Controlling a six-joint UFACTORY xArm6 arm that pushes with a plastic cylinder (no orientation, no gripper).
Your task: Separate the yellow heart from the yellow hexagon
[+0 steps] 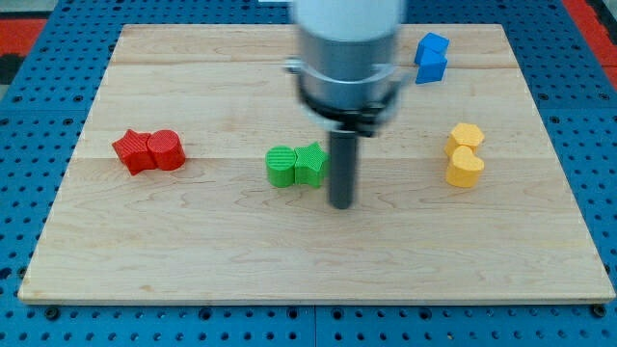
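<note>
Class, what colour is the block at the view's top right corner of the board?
Blue, seen clearly in the camera view.

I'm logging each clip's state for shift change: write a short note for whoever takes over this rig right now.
My tip rests on the board just right of the green pair, well to the view's left of the yellow blocks.
The yellow hexagon and yellow heart sit touching near the view's right edge, hexagon above heart.
Done: nothing yet; they are unseparated.
Left: bring the tip over to the yellows and push the heart away from the hexagon.
</note>
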